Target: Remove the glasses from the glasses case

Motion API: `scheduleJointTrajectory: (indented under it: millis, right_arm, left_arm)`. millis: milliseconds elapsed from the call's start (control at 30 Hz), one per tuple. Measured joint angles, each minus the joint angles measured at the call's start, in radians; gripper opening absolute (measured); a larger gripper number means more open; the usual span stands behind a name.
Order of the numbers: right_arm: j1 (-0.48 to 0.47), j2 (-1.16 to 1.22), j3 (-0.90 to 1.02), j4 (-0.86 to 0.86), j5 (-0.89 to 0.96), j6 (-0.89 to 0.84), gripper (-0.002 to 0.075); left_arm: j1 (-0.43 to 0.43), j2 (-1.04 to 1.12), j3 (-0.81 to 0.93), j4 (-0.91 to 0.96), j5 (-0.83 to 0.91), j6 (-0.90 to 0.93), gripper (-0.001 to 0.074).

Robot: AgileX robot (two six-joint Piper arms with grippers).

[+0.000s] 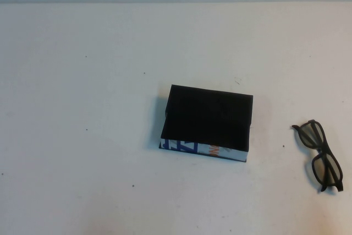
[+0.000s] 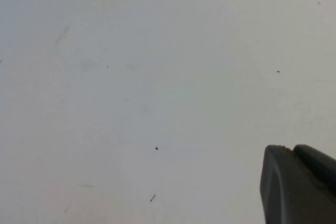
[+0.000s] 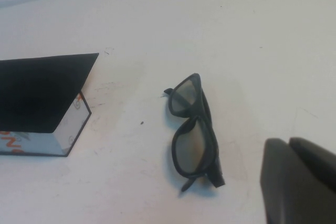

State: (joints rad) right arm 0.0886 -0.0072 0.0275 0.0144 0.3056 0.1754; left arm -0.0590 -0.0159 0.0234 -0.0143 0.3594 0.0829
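On the white table [image 1: 82, 81], the glasses case [image 1: 208, 120], a flat black rectangular box with a white side strip printed in blue and orange letters, lies open just right of centre in the high view, its printed strip along the lower edge. The glasses [image 1: 320, 154], a dark brown-black thick-rimmed plastic pair with squarish lenses, lie out on the bare tabletop at the right edge of that frame, well apart from the case and slightly lower, running diagonally toward the lower right. In the right wrist view the glasses [image 3: 192, 129] sit mid-frame with the temples folded behind the lenses, and a corner of the case [image 3: 44, 103] fills the left side. The right gripper [image 3: 299, 182] appears only as a dark body in the lower right corner of that view, near the glasses without touching them. The left gripper [image 2: 299, 184] shows likewise in the lower right corner of its own view, over bare, faintly specked tabletop. Neither arm enters the high view.
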Motion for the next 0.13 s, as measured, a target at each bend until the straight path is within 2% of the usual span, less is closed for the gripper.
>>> scheduleJointTrajectory:
  millis: [133]
  right_arm:
    - [0.0,0.0,0.0,0.0,0.0,0.0,-0.0018]
  left_arm:
    - [0.0,0.0,0.0,0.0,0.0,0.0,-0.0005]
